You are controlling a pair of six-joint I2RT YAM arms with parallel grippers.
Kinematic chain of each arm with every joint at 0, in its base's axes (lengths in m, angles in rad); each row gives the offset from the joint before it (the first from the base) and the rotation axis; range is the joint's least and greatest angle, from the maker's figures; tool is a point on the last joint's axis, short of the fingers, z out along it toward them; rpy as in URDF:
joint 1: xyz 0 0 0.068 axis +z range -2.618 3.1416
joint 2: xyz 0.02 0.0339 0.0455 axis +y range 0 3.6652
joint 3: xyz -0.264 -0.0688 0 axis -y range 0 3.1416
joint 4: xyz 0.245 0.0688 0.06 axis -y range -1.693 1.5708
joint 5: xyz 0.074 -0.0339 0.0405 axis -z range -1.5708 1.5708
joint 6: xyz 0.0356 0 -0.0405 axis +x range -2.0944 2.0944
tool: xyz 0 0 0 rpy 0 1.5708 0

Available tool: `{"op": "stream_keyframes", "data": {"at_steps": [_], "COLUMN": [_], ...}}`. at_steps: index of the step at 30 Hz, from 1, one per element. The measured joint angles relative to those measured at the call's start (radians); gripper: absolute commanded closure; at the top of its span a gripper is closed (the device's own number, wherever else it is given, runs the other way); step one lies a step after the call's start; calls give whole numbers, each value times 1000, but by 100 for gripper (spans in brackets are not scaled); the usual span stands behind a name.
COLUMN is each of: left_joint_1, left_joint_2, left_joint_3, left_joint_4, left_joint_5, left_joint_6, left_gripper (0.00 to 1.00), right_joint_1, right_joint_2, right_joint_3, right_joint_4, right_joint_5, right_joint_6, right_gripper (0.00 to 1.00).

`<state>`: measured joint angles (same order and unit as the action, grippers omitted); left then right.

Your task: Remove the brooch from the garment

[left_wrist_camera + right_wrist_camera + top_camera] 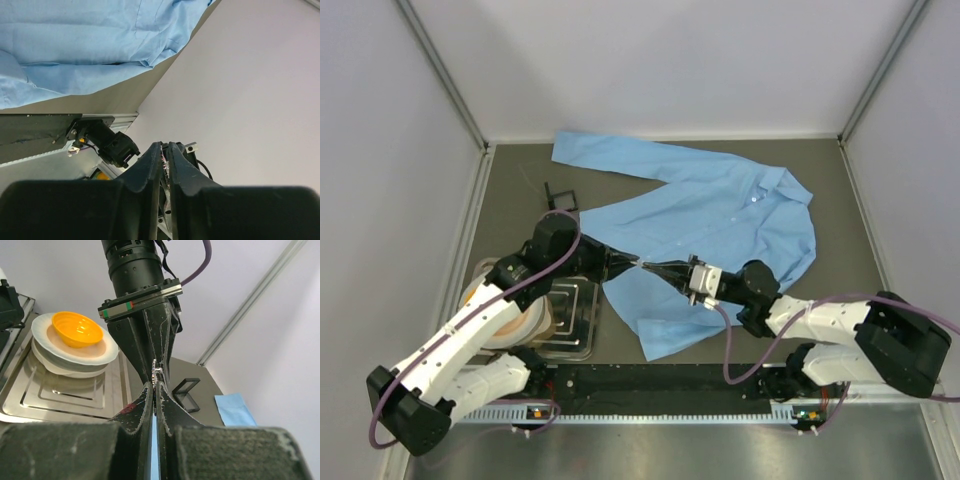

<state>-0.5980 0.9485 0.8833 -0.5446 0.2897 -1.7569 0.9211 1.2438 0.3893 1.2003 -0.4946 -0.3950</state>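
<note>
The light blue shirt [720,220] lies spread flat on the table; it also shows in the left wrist view [75,45] and as a sleeve end in the right wrist view [232,409]. My left gripper [630,261] and right gripper [655,267] meet tip to tip over the shirt's left edge. The tiny glinting brooch [642,264] sits between them. In the left wrist view the left gripper [164,145] is shut on the brooch [165,162]. In the right wrist view the right gripper [154,385] pinches the brooch [156,367] at its tips, with the left fingers [145,340] closed on its upper end.
A small black square holder [561,195] stands on the table left of the shirt, also in the right wrist view [182,390]. A metal tray [572,322] at the near left holds stacked plates [45,357] with an orange bowl [75,330]. Walls enclose three sides.
</note>
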Motion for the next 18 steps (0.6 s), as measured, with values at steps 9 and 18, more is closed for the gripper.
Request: {"op": "stream_keyframes", "data": {"at_steps": [9,18], "left_joint_1": [4,4], "left_joint_2": [0,-1], "left_joint_3": [-9,2], "left_joint_4": [13,83], "left_joint_5": [-31,-200], "left_joint_6": [33,343], "left_gripper": [100,100], "right_joint_1": [16,32], "right_joint_2": [9,-143], "right_joint_3": [26,42], "right_joint_4": [-59,-390], "right_joint_5": [20,150], "right_joint_6": [-29,325], "right_gripper": [55,25]}}
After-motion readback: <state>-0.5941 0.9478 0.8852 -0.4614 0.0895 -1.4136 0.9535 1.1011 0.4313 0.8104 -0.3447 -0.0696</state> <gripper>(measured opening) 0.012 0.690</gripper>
